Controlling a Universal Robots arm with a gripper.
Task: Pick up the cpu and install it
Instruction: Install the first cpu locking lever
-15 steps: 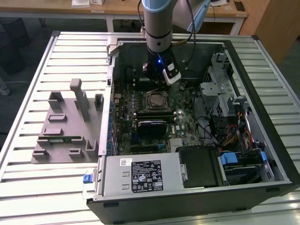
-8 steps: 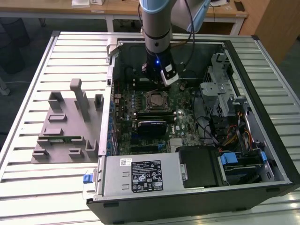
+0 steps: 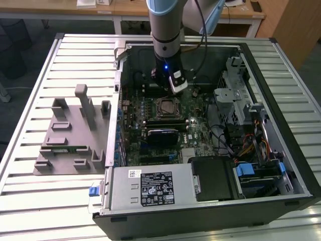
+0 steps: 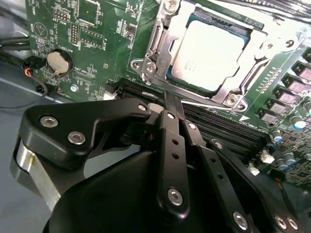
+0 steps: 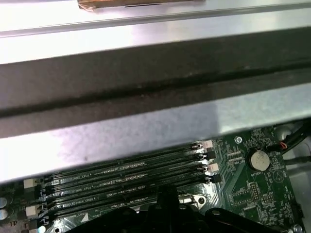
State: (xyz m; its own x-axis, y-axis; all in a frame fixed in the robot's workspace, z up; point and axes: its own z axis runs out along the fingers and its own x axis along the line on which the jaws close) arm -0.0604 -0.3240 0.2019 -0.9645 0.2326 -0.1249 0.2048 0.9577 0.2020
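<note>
The cpu (image 4: 204,54), a pale silver square chip, lies flat in its socket inside the metal retention frame (image 4: 155,46) on the green motherboard (image 4: 92,34). In the second wrist view my gripper (image 4: 169,98) has its black fingers (image 4: 170,145) pressed together with nothing between them. Their tips hover over the black memory slots just beside the socket, apart from the chip. In the exterior view the gripper (image 3: 168,86) hangs inside the open computer case, just behind the socket (image 3: 167,107).
Black memory slots (image 5: 126,177) run beside the socket, with a coin battery (image 5: 258,158) near them. The case wall (image 5: 155,92) rises close by. A power supply (image 3: 150,188), drive cage (image 3: 235,95) and cables (image 3: 248,145) crowd the case. A grey parts holder (image 3: 70,135) stands on the table at the exterior view's left.
</note>
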